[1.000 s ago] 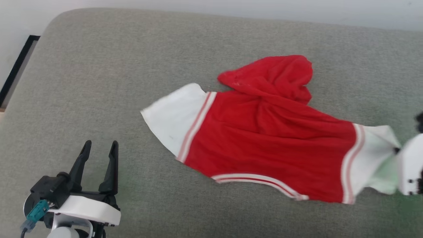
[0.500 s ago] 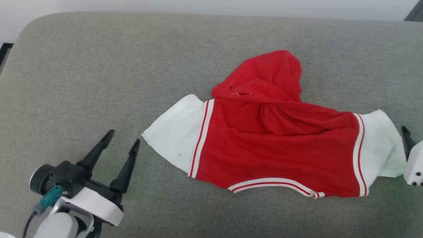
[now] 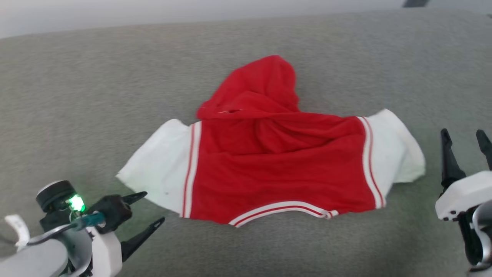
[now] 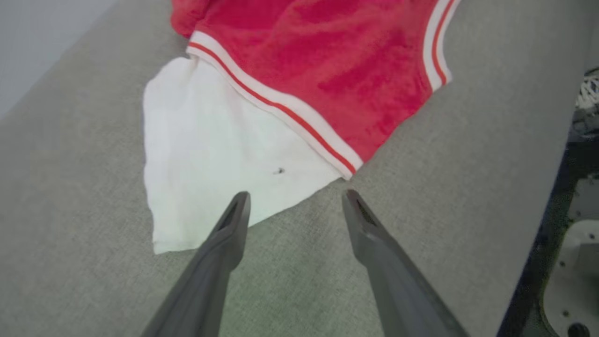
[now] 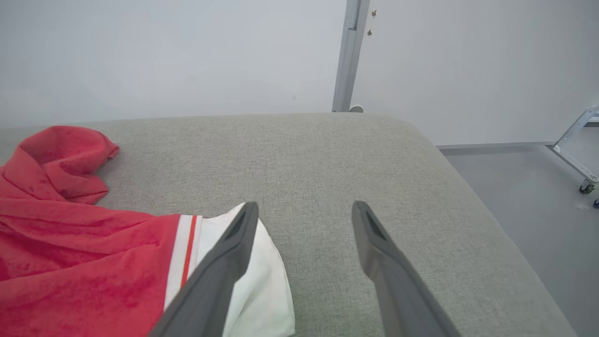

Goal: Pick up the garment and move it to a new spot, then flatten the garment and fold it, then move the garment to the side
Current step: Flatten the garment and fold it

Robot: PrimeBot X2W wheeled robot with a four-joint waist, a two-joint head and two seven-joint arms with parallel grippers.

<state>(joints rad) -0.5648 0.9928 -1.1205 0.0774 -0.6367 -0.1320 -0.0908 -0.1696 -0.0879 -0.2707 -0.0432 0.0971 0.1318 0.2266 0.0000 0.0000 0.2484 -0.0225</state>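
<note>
Right hand (image 3: 462,132) has released garment (image 3: 269,165) on grey cushion (image 3: 96,96) beside white wall (image 5: 140,56).

Bright, even light (head view slightly blurred).

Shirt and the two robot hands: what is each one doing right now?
Shirt: lying loose on the grey cushion, unfolded, sleeves out to the sides, top part bunched up.
Left gripper: open, holding nothing, pointing at one end of the shirt.
Right gripper: open, holding nothing, beside the other end of the shirt.
</note>
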